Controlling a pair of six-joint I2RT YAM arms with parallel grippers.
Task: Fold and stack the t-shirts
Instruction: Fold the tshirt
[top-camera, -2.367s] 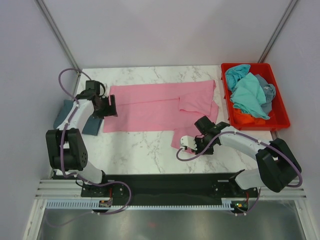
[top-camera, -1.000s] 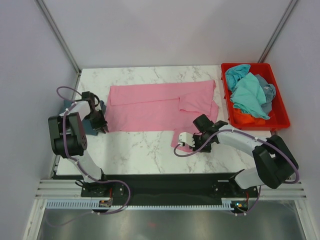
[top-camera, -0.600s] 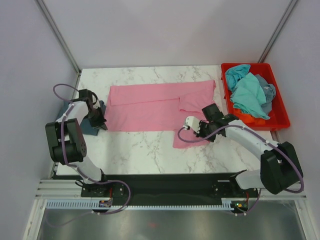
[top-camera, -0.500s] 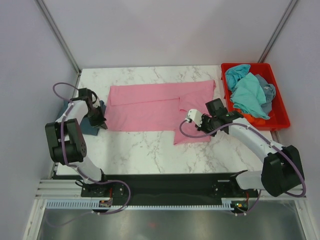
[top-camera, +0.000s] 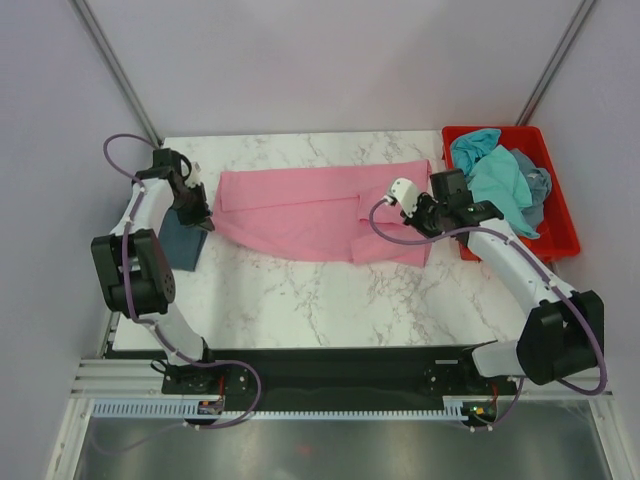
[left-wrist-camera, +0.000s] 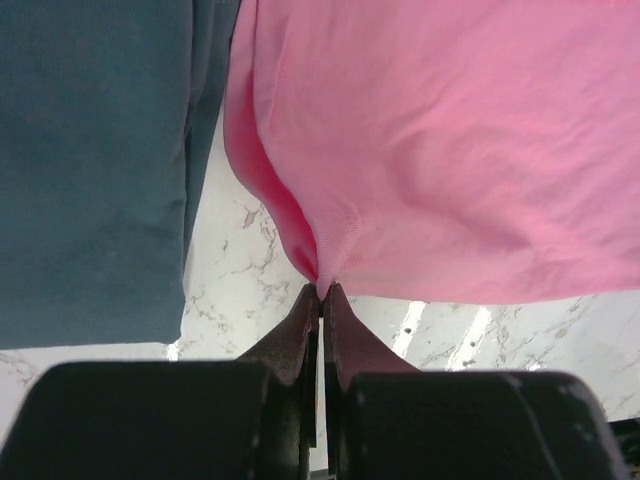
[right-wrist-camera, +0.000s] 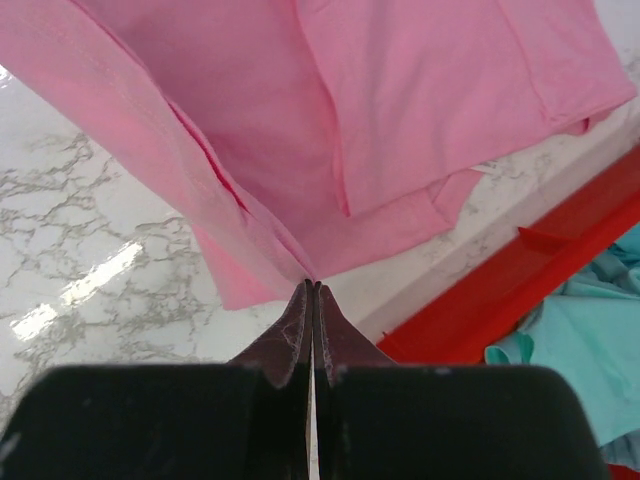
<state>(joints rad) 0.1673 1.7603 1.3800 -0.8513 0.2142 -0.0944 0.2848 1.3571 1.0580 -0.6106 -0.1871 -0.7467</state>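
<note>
A pink t-shirt lies spread across the marble table, its near edge lifted at both ends. My left gripper is shut on the shirt's left near corner, raised off the table. At the right end, my right gripper is shut on the other near corner, also held up beside the red crate. A folded slate-blue t-shirt lies at the table's left edge and shows under the left wrist as slate-blue cloth. Turquoise and grey-blue t-shirts are heaped in the crate.
The red plastic crate stands at the back right corner, and its red rim is close under my right gripper. Grey walls close in the table on three sides. Bare marble shows in front of the pink shirt.
My left gripper shut on the shirt's left near corner and lifted it toward the back. My right gripper carried the near right corner up and back toward the crate, folding the hem over.
</note>
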